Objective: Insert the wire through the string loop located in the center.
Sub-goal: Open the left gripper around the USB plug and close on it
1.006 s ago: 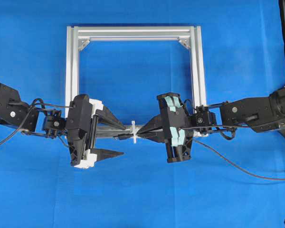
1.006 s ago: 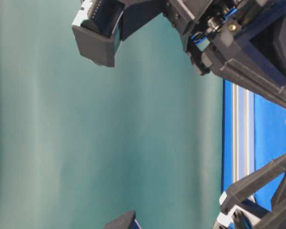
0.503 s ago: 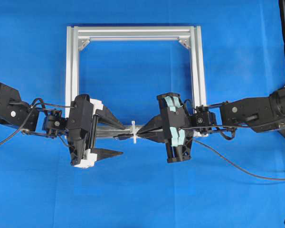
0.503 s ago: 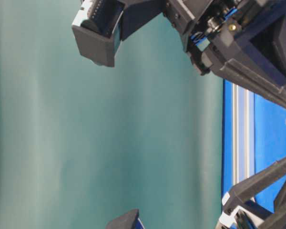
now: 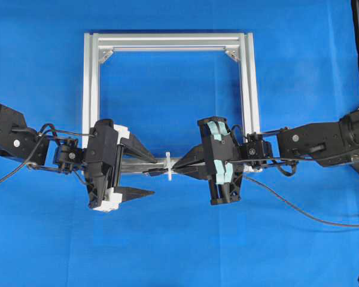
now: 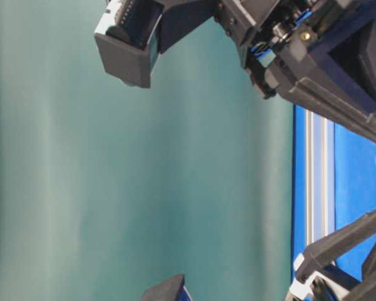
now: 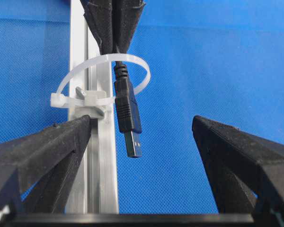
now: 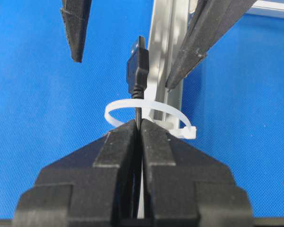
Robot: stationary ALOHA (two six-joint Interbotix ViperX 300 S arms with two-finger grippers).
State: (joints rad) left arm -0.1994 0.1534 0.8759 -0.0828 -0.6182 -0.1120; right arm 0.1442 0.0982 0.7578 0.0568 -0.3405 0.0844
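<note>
A: Where is the thin black flexible wire [image 7: 127, 106] with its metal-tipped plug?

B: Its plug end pokes through the small white translucent string loop [image 7: 104, 80], which is tied to the near bar of the square silver aluminium frame [image 5: 90, 78], around the middle of the blue surface [image 5: 179, 251].

A: And the pincers?

B: The right pincer [image 8: 138, 130] is clenched on the wire just behind the loop. The left pincer [image 7: 142, 137] is released, its black fingers [image 7: 227, 146] spread wide on either side of the plug without touching it.
</note>
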